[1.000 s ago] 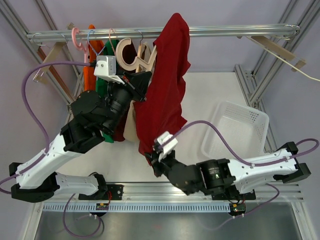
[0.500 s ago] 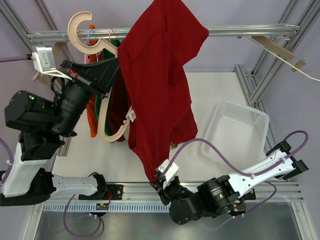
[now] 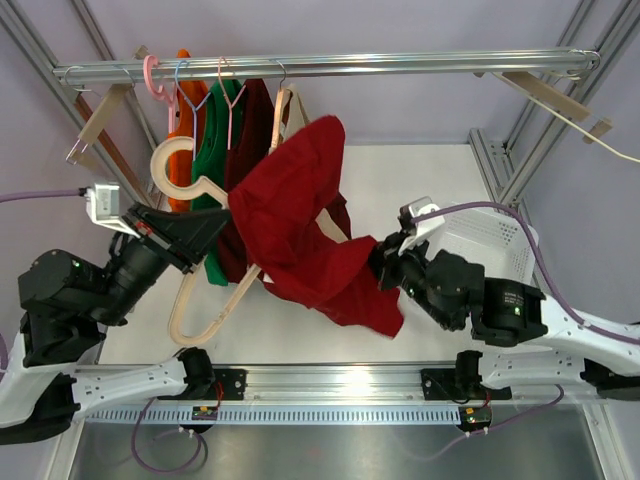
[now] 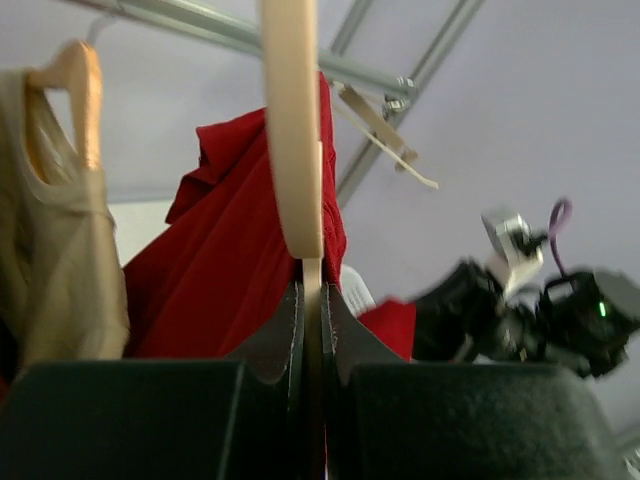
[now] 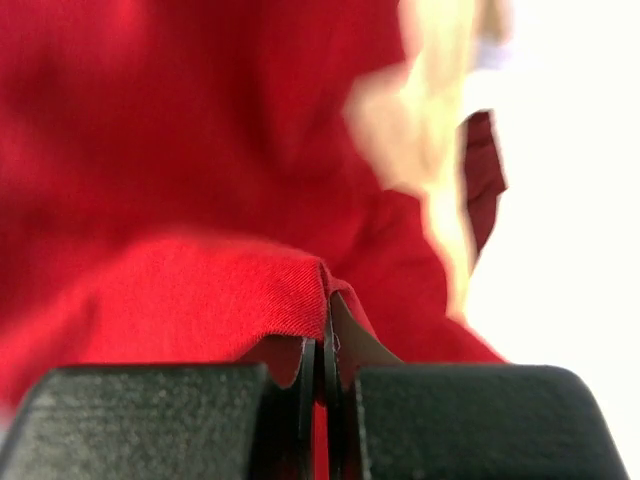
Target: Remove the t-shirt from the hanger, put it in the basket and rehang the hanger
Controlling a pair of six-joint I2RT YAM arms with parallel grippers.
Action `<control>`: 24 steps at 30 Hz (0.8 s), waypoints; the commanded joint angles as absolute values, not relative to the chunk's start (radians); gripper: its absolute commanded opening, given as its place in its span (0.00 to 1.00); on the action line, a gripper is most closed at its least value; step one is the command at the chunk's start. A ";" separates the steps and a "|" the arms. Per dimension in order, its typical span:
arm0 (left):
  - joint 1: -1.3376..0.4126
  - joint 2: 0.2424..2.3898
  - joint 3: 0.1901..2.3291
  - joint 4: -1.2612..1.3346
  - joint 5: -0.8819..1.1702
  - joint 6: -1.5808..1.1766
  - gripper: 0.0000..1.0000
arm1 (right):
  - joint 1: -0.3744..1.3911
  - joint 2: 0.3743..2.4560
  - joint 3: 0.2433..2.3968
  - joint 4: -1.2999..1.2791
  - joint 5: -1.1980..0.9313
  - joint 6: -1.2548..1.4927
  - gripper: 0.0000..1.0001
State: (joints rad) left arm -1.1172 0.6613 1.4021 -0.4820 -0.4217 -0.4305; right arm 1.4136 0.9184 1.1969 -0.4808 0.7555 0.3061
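A red t-shirt (image 3: 300, 235) hangs bunched in mid-air, still draped over one arm of a pale wooden hanger (image 3: 203, 184). My left gripper (image 3: 222, 215) is shut on the hanger near its neck; in the left wrist view the hanger (image 4: 292, 150) stands edge-on between the closed fingers (image 4: 312, 300), with the t-shirt (image 4: 230, 270) behind it. My right gripper (image 3: 380, 262) is shut on the shirt's right-hand edge. In the right wrist view a fold of the red cloth (image 5: 200, 150) is pinched at the fingertips (image 5: 325, 345), and the hanger (image 5: 430, 130) is a pale blur beyond.
The metal rail (image 3: 400, 63) runs across the back and carries orange (image 3: 180, 110), green (image 3: 215, 120) and dark red (image 3: 255, 115) garments on hangers. A white basket (image 3: 490, 240) sits at the right, just behind my right arm. Frame posts stand at both sides.
The left arm has pulled the hanger away from the rail toward the near side. The right gripper has swung from the table's near edge up and right toward the basket, dragging the shirt sideways.
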 commanded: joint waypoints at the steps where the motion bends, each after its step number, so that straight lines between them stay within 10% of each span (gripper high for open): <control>1: -1.117 0.634 1.368 -0.440 -0.282 -0.508 0.00 | 1.260 0.908 1.239 -0.391 0.603 0.157 0.00; 12: -1.117 0.598 1.322 -0.446 -0.020 -0.548 0.00 | 0.799 0.781 1.010 -0.160 -0.042 0.159 0.03; 14: -1.117 0.597 1.316 -0.443 -0.006 -0.555 0.00 | 0.776 0.750 0.947 -0.137 -0.055 0.172 0.21; 15: -1.117 0.597 1.316 -0.442 -0.006 -0.563 0.00 | 0.772 0.746 0.936 -0.129 -0.063 0.173 0.50; 18: -1.115 0.607 1.321 -0.439 0.047 -0.575 0.00 | 0.769 0.749 0.893 -0.082 -0.118 0.187 0.97; 24: -1.115 0.617 1.319 -0.430 0.086 -0.598 0.00 | 0.769 0.824 0.867 0.067 -0.215 0.227 0.99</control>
